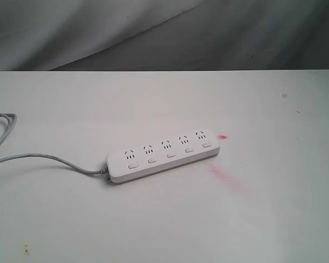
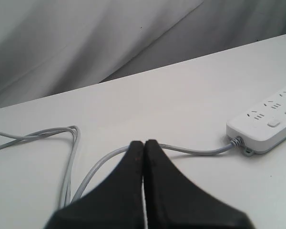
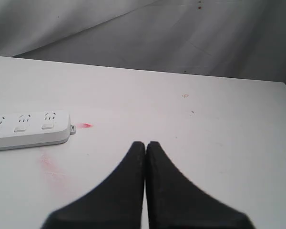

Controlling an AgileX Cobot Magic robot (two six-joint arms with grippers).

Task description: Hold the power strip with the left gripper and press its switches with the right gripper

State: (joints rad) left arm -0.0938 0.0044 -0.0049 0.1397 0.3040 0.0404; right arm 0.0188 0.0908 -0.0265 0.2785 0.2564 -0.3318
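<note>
The white counter point(image 1: 263, 219) bears the unheld power strip point(image 1: 164, 155). The left pincer point(image 2: 144, 148) and right pincer point(image 3: 145, 148) are closed, so the left must open and reach.

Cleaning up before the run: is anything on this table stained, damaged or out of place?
Yes: a pink-red smear stains the table beside the power strip, at the end away from its cord, with a small brighter red mark by that tip. The strip itself looks intact.
</note>
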